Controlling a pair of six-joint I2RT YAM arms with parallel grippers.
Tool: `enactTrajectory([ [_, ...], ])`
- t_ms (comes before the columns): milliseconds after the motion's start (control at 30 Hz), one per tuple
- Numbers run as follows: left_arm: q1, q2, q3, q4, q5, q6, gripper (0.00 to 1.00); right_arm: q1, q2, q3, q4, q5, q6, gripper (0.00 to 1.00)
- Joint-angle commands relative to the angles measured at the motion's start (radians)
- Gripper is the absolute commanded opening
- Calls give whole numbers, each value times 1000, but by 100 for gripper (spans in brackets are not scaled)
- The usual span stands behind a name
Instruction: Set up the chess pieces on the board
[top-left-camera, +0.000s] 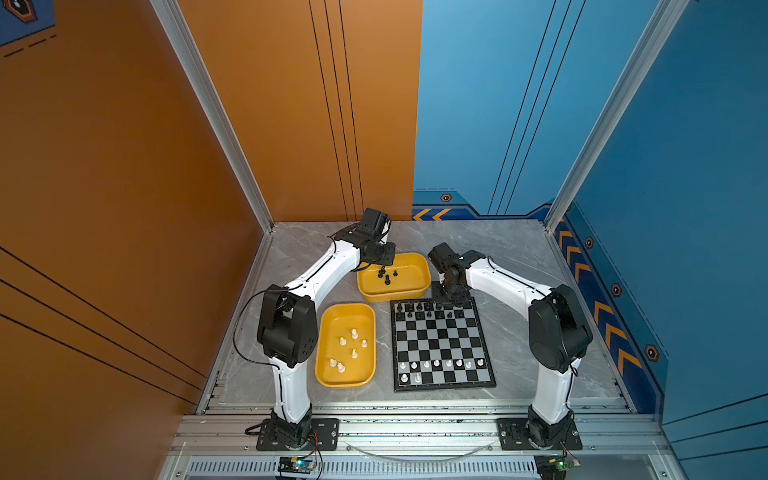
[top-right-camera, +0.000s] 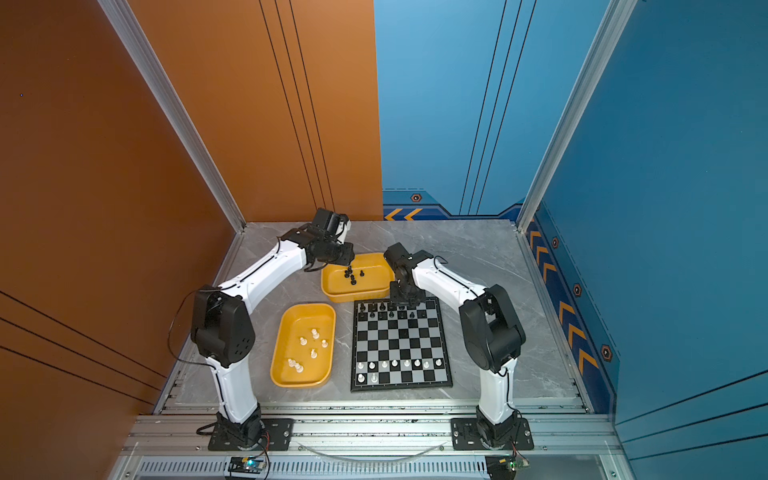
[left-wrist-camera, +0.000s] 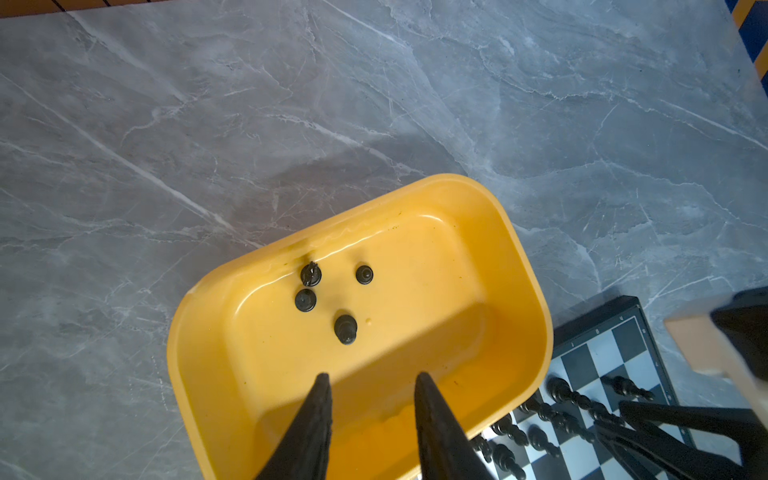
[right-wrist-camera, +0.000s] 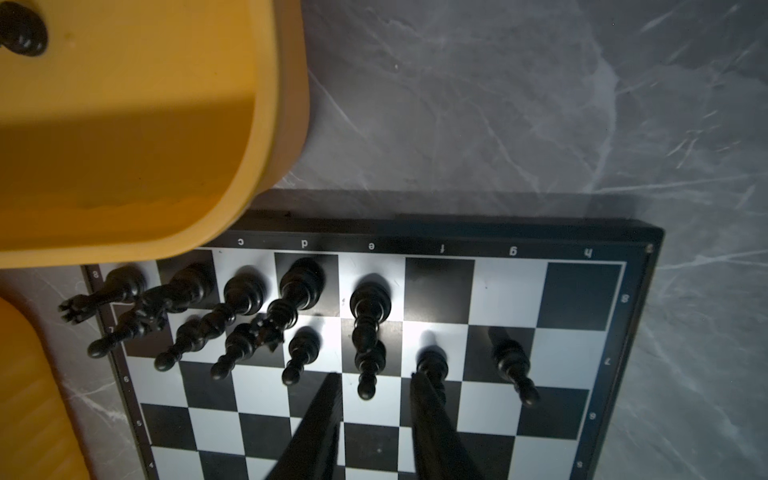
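From the left wrist, the left gripper (left-wrist-camera: 370, 376) hangs above a yellow tray (left-wrist-camera: 457, 257), its jaws moderately apart with nothing between them. Four black chess pieces (left-wrist-camera: 345, 328) stand on the tray's floor, clear of the fingertips; the tray rests on the grey marbled desk (left-wrist-camera: 291, 104); a corner of the board (left-wrist-camera: 602, 353) shows just beside it.

From the right wrist, the right gripper (right-wrist-camera: 374, 374) hovers over the board's black side, jaws parted around a black pawn (right-wrist-camera: 368, 365) (neither finger visibly touches it). Five black pieces stand on the back row from the a-file corner; seven pawns stand on the row in front.

In both top views the board lies right of the desk's middle. The tray of black pieces sits at the board's far left corner, toward the desk's far edge; a second yellow tray (top-left-camera: 345, 316), holding six white chess pieces (top-left-camera: 354, 353), lies just left of the board. Eight white pawns (top-left-camera: 436, 363) line the second row from the board's near edge; two more white pieces stand at its near left corner.
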Motion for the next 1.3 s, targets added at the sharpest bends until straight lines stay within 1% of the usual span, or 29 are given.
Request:
enactTrajectory([
  [0,-10,-40,-18,-32,-30,8,36,-7,22,-14,22,-22,-15,31],
  [233,-14,-41,-9,-43,-38,6,36,-11,41,-8,29,-20,-20,31],
  [433,-16,-40,-1,-51,-40,9,36,-21,55,3,31,-15,-24,28],
  [833,-16,-34,2,-59,-46,11,36,-29,76,22,31,-42,-32,29],
  [1267,-7,-30,-1,-58,-42,15,35,-31,102,49,29,-30,-26,27],
])
